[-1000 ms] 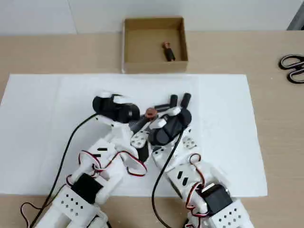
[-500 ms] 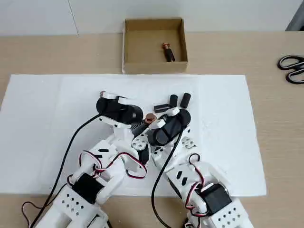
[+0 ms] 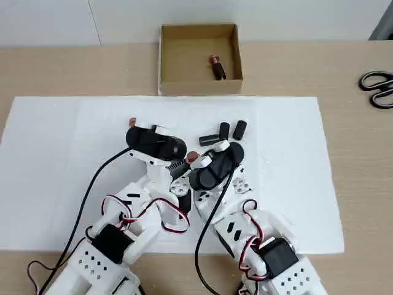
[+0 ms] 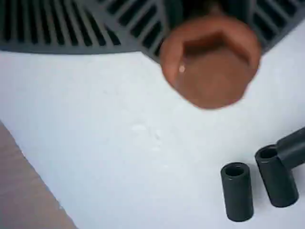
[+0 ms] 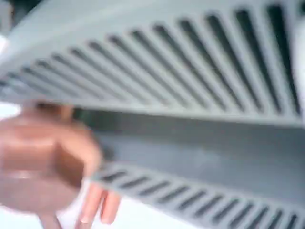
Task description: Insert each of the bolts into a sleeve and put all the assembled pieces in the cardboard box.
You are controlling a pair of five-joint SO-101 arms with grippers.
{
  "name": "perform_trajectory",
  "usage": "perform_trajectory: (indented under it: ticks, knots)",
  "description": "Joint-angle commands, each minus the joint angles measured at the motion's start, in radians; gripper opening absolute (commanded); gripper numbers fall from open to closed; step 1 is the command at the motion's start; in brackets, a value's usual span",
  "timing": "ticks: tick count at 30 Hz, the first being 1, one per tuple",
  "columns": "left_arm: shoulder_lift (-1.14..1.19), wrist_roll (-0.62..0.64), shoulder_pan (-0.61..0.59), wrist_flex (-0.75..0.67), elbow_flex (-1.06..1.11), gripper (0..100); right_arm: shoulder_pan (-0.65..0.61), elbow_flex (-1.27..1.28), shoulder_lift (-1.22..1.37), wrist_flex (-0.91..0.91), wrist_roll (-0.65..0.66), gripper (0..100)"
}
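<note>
Bolt point(image 4: 209, 62): the left wrist view shows its copper hex head face-on, so the long axis runs away from that lens and the shank is hidden. The high view gives the same head as a copper spot between the two grippers, over the white sheet point(image 3: 61, 153).

Left gripper point(image 3: 179, 163): its ribbed fingers point(image 4: 71, 24) sit close around the head, apparently clamped on it, though the contact is blurred.

Right gripper point(image 3: 206, 161): just beside the left; its state cannot be told.

Sleeves point(image 3: 224, 130): three, loose, just beyond the grippers. Two lie side by side with their axes towards the box, and the third lies crosswise.

Second bolt point(image 3: 132, 122): one, loose, beyond the left arm.

Cardboard box point(image 3: 164, 58): just past the sheet's far edge, holding one assembled piece point(image 3: 217, 67) with its copper head away from the arms.

Scissors point(image 3: 377, 86): far right, well apart.
</note>
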Motion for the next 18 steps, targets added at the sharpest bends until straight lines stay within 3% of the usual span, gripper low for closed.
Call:
perform_trajectory:
  ticks: [1, 5, 10, 18]
  knots:
    - [0.003, -0.02, -0.009, 0.044, -0.004, 13, 0.008, -0.025, -0.016, -0.027, -0.009, 0.4]
    - [0.003, -0.015, -0.012, 0.044, -0.008, 24, 0.008, -0.025, -0.016, -0.027, -0.009, 0.4]
    - [0.003, -0.015, -0.015, 0.074, -0.068, 24, 0.008, -0.025, -0.016, -0.025, -0.009, 0.4]
    - [0.003, 0.011, -0.044, 0.276, -0.223, 25, 0.012, -0.025, -0.016, -0.025, -0.008, 0.4]
